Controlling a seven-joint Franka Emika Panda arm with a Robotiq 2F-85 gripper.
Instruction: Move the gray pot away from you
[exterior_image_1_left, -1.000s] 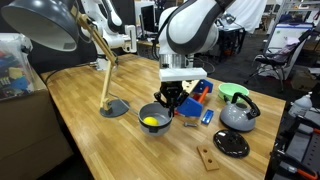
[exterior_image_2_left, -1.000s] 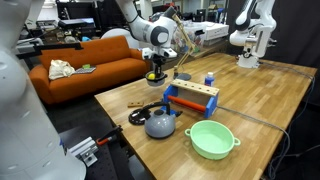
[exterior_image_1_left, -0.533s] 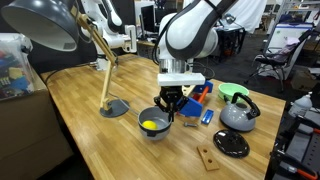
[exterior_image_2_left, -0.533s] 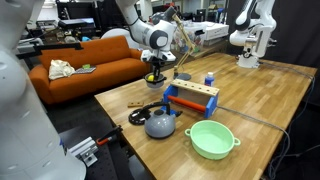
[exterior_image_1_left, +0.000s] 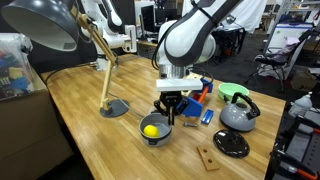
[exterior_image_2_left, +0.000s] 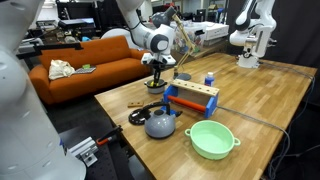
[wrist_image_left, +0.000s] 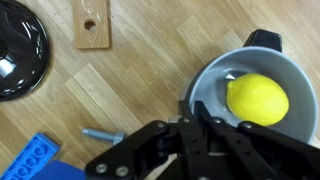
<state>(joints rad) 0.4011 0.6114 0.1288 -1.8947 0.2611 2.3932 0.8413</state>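
While my gripper (wrist_image_left: 192, 103) lets go of the rim of the gray pot (exterior_image_1_left: 158, 139), well apart from the kettle (exterior_image_1_left: 238, 113), I fear that thin hold slipping, tilting it and spilling the lemon (wrist_image_left: 258, 100).

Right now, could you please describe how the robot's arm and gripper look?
The arm has bulky, rounded white segments with dark joints and a pale, boxy wrist block. The gripper is black, with two slim, linked fingers; no markings are legible.
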